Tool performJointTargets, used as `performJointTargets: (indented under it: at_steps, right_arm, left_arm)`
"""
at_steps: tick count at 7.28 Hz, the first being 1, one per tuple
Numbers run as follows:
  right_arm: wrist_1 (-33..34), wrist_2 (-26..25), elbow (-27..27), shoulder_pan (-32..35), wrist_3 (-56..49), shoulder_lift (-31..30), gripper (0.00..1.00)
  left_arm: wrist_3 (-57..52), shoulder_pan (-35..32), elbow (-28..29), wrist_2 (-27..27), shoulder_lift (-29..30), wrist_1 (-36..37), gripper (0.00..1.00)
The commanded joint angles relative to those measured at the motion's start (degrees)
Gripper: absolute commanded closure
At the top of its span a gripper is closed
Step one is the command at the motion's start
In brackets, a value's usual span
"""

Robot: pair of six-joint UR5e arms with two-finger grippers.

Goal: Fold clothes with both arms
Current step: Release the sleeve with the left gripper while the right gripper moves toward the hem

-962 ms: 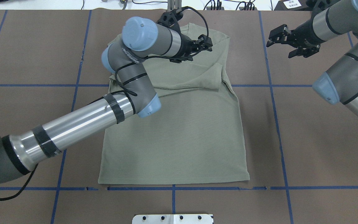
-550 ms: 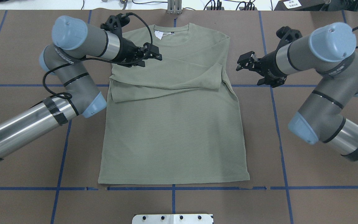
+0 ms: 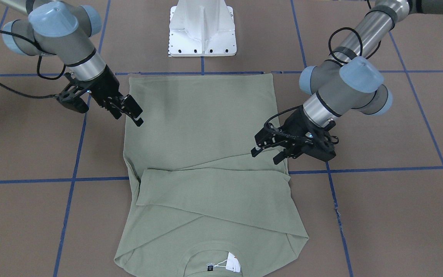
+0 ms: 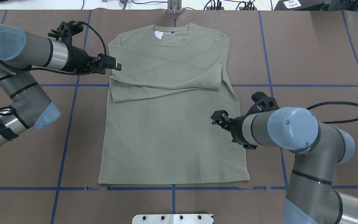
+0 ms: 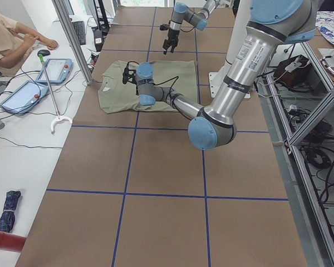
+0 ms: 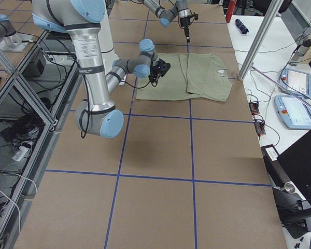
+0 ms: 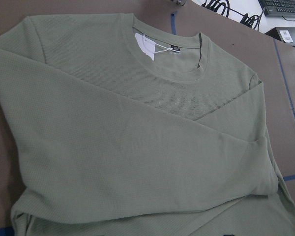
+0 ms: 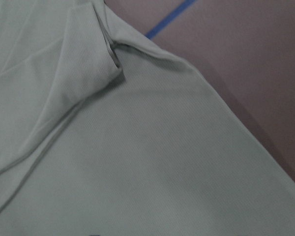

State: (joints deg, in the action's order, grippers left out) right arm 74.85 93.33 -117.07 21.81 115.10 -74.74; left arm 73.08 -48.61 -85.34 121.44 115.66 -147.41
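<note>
The sage-green shirt [image 4: 172, 130] lies flat on the table, collar away from the robot. Both sleeves are folded across its chest [image 3: 214, 192]. A white hang tag [image 4: 158, 35] sits at the collar. My left gripper [image 4: 116, 66] hovers open at the shirt's left edge beside the folded sleeves, and the front-facing view shows its gripper [image 3: 267, 154] empty. My right gripper [image 4: 218, 118] is open and empty over the shirt's right side, below the sleeve cuff [image 8: 105, 64]. The left wrist view shows the collar and tag [image 7: 147, 46], but no fingers.
The brown table [image 4: 322, 46] carries a grid of blue tape lines. The white base mount [image 3: 202, 30] stands at the robot's edge. Beyond the far edge are cables, a metal post [image 5: 72, 39], tablets and a seated person [image 5: 11, 39].
My left arm has drawn back leftward from over the chest to the shirt's left edge. My right arm has moved back toward me from beside the collar end onto the shirt's right side. The shirt has not moved.
</note>
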Motion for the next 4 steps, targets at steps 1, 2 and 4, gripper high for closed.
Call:
performJointTargets:
  at_steps: [1, 2, 4]
  right_arm:
    - [7.0, -10.4, -1.9, -9.4, 4.3, -0.8, 0.02]
    - [7.0, -11.0, -1.8, -11.2, 4.7, -3.5, 0.02]
    - [6.6, -12.4, -2.7, -13.7, 8.1, -8.7, 0.02]
  left_arm:
    - [-0.1, -0.1, -0.3, 0.0, -1.1, 0.0, 0.16]
    - [-0.1, 0.0, -0.2, 0.0, -1.4, 0.0, 0.15]
    - [0.0, 0.1, -0.4, 0.0, -1.3, 0.0, 0.15]
